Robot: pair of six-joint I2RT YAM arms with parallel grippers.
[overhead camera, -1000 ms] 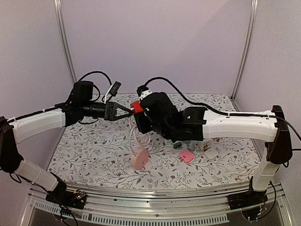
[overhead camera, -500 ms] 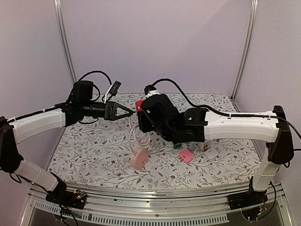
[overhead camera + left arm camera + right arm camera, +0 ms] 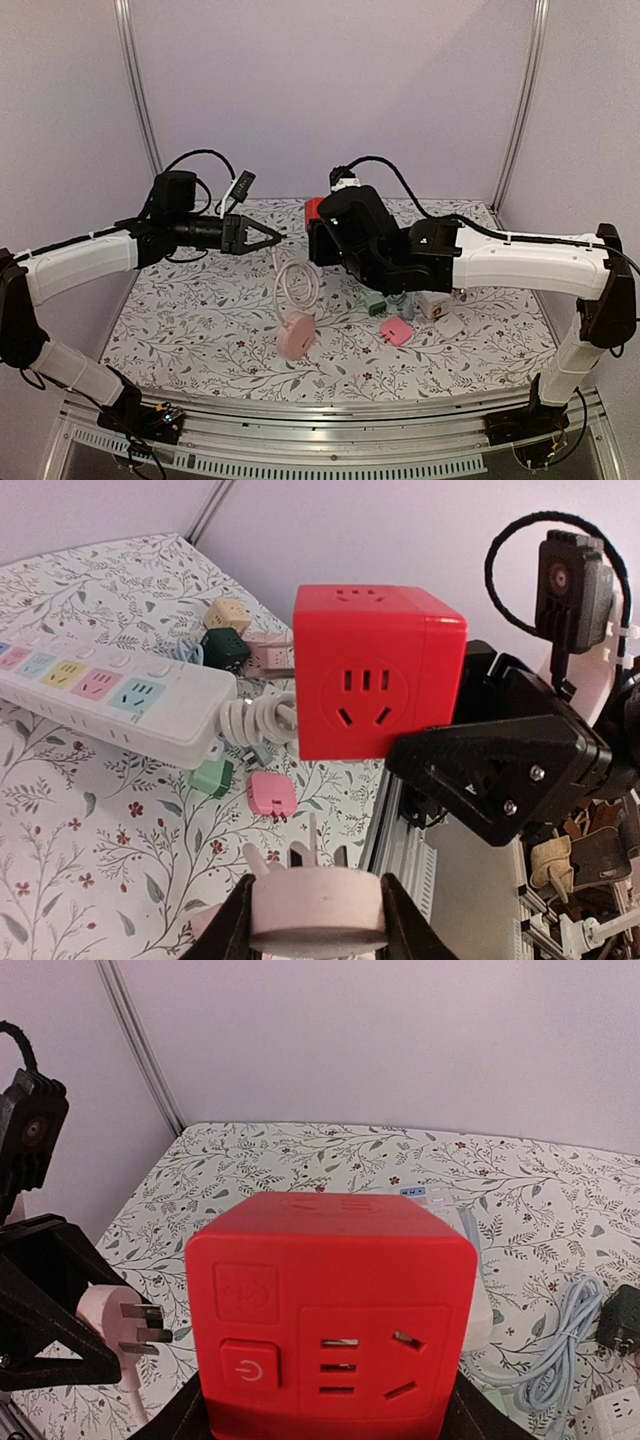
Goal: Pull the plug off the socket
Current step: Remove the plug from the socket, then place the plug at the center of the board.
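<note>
Left wrist view shows you the left jaws clamped on the plug [image 3: 316, 915], prongs bare and apart from the red socket cube [image 3: 375, 670], which the right jaws clamp above the surface [image 3: 60, 810] as counterhold.

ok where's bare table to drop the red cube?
Bare: front-left tablecloth, between left arm and pink reel; also near-right corner. Crowded: centre-right, adapters and coiled cable.

My worktop [image 3: 190, 320] carries a white floral-print cover. Behind and beside it stand plain lilac wall panels [image 3: 330, 90], joined by metal corner posts [image 3: 142, 100]. An aluminium rail [image 3: 330, 412] runs along its near edge.
</note>
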